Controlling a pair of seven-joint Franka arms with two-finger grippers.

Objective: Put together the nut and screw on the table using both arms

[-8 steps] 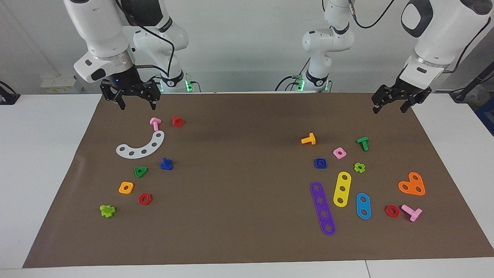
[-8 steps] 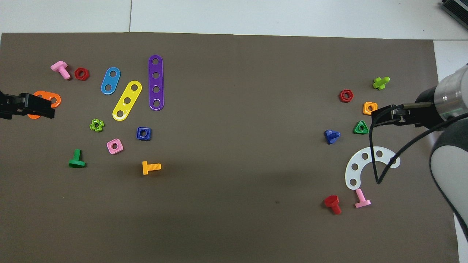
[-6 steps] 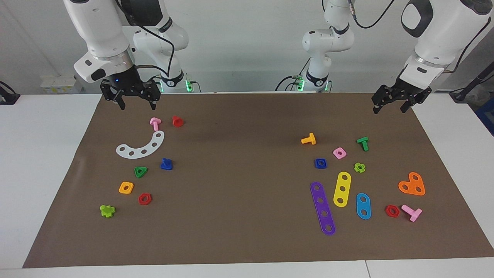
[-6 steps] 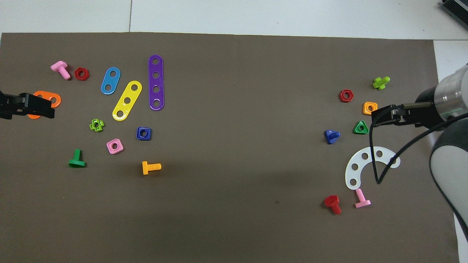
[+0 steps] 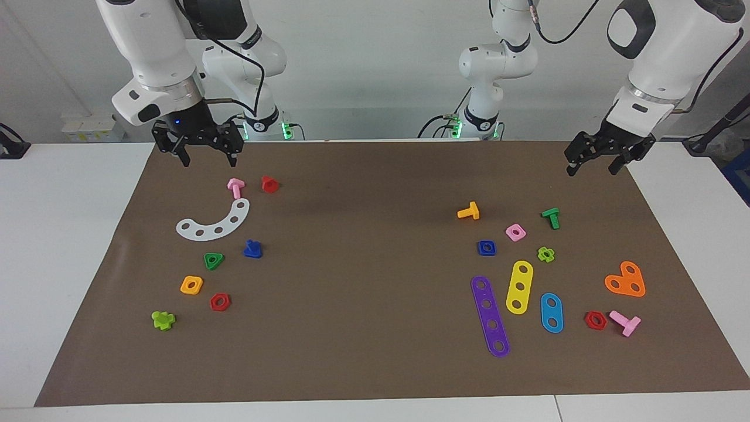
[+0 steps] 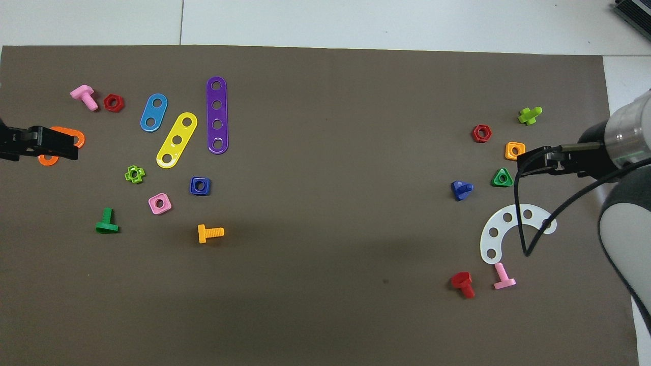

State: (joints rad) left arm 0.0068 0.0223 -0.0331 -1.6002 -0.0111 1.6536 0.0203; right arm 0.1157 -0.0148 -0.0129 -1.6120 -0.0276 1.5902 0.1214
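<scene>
Right gripper (image 5: 208,157) up in the air above the right arm's end of the brown mat (image 5: 375,328), about midway between the near and far edges. Fingers spread wide, holding nothing. Below it on the mat, a green triangular nut and a dark-blue screw, neither touched.

Left gripper (image 5: 592,167) likewise raised, above the left arm's end of the mat, also about midway between the near and far edges. Fingers wide apart, empty.

Dark-blue nut (image 5: 486,248) flat on the mat toward the left arm's end, hole facing up. An orange bolt (image 5: 469,211) nearer to the robots than it, a purple four-hole strip (image 5: 490,316) farther from them, a pink square nut (image 5: 515,232) just beside it, not touching.

Dark-blue screw (image 5: 252,249) on the mat toward the right arm's end, seemingly resting on its head with the shaft upward. Beside it a green triangular nut (image 5: 213,260), apart from it; a white curved strip (image 5: 214,223) nearer to the robots.

Nut and screw well apart, a wide stretch of bare mat between them, both far below the grippers. White table (image 5: 64,246) showing around the mat.
</scene>
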